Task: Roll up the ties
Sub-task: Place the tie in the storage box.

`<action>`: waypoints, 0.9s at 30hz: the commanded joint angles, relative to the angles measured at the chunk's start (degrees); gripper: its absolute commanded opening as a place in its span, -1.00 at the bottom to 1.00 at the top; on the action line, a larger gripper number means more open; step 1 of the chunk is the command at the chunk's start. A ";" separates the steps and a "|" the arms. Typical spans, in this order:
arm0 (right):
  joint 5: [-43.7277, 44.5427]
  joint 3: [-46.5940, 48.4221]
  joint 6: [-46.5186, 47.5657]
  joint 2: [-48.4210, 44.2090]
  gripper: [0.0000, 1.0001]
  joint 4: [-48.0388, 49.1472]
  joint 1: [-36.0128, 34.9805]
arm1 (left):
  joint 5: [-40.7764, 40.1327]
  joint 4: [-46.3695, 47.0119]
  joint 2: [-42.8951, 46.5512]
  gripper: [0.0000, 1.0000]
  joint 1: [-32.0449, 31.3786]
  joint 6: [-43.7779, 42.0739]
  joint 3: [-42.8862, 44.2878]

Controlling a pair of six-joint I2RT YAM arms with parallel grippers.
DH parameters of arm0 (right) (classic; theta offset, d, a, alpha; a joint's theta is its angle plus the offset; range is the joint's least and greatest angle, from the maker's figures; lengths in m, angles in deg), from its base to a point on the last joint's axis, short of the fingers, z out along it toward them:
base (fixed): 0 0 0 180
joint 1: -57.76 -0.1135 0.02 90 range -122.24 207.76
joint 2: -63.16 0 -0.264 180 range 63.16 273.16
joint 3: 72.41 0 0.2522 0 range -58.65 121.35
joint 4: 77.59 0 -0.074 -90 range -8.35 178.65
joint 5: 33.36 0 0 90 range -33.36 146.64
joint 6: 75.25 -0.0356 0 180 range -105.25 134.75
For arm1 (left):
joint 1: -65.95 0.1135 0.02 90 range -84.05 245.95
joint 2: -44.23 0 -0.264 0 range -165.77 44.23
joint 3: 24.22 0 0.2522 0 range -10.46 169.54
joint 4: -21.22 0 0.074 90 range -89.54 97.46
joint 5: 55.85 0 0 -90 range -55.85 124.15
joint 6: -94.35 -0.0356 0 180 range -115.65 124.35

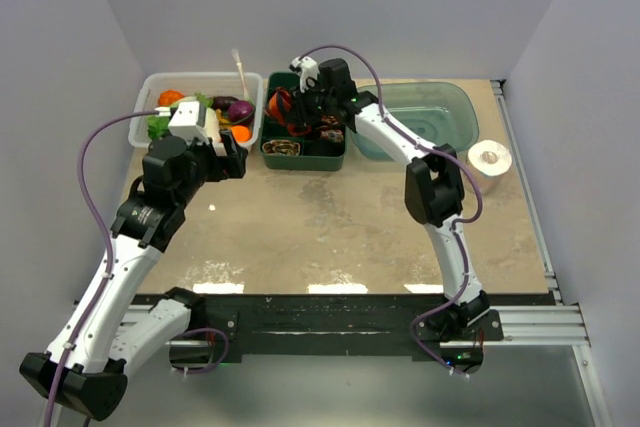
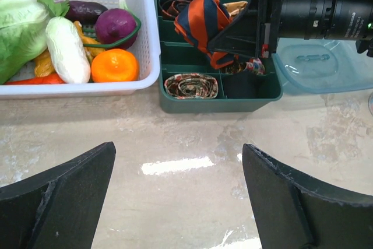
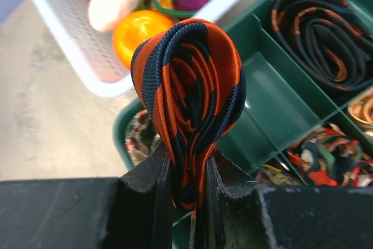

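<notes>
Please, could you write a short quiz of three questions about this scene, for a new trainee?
1. True or false: the right hand is shut on the orange-and-black tie.
2. Over which container is this tie held? A) white basket B) green tray C) blue tub
3. Fill the gap: the left hand is ___ and holds nothing.
Key: 1 true; 2 B; 3 open.

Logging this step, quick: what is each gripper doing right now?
Left gripper: open, holding nothing.
Right gripper: closed on the rolled orange-and-black tie.
</notes>
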 commanded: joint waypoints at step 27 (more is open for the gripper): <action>0.57 -7.55 21.47 0.91 -0.90 15.50 -0.66 | 1.93 4.65 1.31 0.91 2.77 -2.55 -8.00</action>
